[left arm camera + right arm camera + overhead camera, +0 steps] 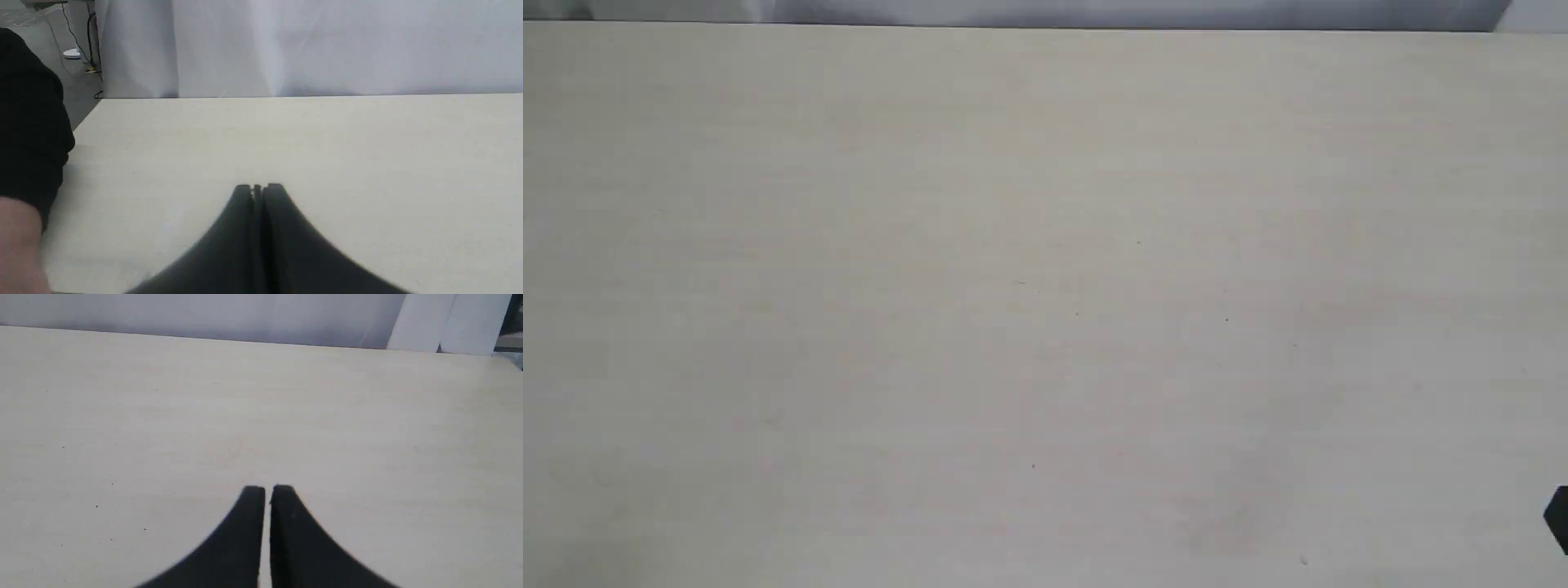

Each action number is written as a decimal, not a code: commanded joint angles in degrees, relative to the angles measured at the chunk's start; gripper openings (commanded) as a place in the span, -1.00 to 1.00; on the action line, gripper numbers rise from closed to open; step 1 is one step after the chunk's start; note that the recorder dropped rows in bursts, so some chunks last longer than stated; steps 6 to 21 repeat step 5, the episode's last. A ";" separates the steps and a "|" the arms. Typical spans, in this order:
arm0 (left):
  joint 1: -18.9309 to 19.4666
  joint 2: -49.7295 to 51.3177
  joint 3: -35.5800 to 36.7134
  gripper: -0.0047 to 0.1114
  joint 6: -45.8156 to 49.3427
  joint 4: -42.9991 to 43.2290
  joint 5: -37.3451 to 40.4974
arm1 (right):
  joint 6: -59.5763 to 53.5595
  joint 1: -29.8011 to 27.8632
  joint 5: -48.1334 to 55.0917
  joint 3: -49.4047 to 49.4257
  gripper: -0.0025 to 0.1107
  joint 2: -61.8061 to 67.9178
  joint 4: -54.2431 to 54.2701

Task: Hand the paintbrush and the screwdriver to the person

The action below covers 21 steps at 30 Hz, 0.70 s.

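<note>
Neither the paintbrush nor the screwdriver shows in any view. The person (24,171) appears only in the left wrist view, as a dark sleeve with a strip of bare skin below it, at the table's side. My left gripper (258,188) is shut over the bare table, its black fingers pressed together with nothing between them. My right gripper (268,490) is also shut and holds nothing, with just a thin slit between its fingers. In the exterior view only a black corner of the right arm (1558,518) shows at the edge.
The pale wooden table (1045,310) fills the exterior view. A white curtain (310,45) hangs behind the table's far edge. Cables and a small white object (72,53) lie on the floor beyond the table's corner.
</note>
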 commanded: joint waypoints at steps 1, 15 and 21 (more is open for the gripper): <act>-0.47 -0.14 0.12 -0.92 -0.12 -0.23 -0.30 | -0.37 0.10 0.00 0.14 -0.88 -0.28 0.10; -0.47 -0.14 0.12 -0.92 -0.12 -0.23 -0.30 | -0.37 0.10 0.00 0.14 -0.88 -0.28 0.10; -0.47 -0.14 0.12 -0.92 -0.12 -0.23 -0.30 | -0.37 0.10 0.00 0.14 -0.88 -0.28 0.10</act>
